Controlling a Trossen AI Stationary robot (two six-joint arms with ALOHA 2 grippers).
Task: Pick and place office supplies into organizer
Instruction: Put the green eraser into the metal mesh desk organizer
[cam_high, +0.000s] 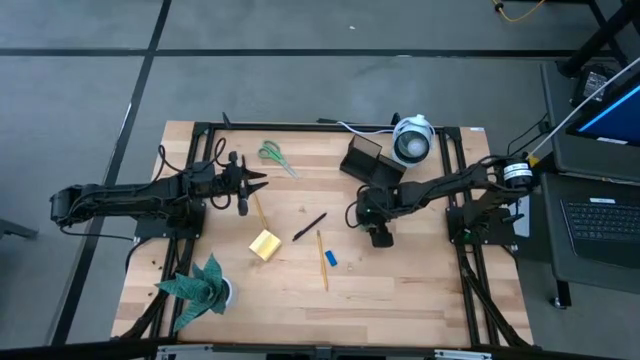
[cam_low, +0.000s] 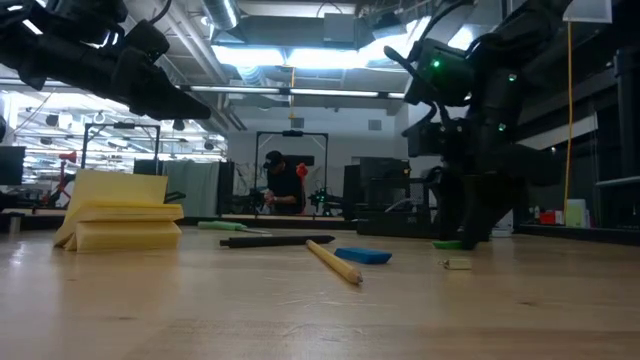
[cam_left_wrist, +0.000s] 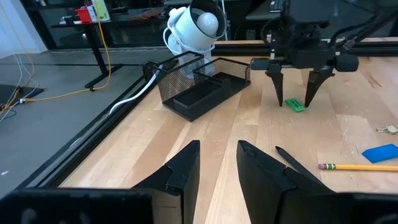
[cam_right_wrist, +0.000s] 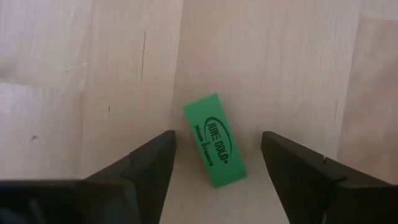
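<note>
Green eraser (cam_right_wrist: 214, 140): small flat green block with black print, lying askew on the wood between the right gripper's fingers, touching neither.
Writing: the eraser reads "JUNE GOLD"; a smaller line beneath is too small to read.
Right gripper (cam_left_wrist: 297, 93): pointing straight down over the eraser, jaws apart, tips just above the surface.
Left gripper (cam_left_wrist: 217, 171): held level above the left part of the surface, aimed toward the right arm, jaws slightly apart and holding nothing.
Other supplies: a yellow sticky-note pad (cam_high: 264, 245) near the middle, a black pen (cam_high: 309, 227) and a yellow pencil (cam_high: 322, 259) beside it, a small blue block (cam_high: 331, 258) just beside the pencil, green-handled scissors (cam_high: 273, 155) toward the far edge.
Organizer (cam_left_wrist: 202, 90): black mesh tray with a raised back, at the far side near the right arm, next to a round white lamp (cam_left_wrist: 194, 26).
Surface (cam_high: 300, 295): pale wooden boards; a green paper plant (cam_high: 200, 285) stands at the near left corner.
Room: a workshop with ceiling lights; a person (cam_low: 283, 185) stands far behind.
</note>
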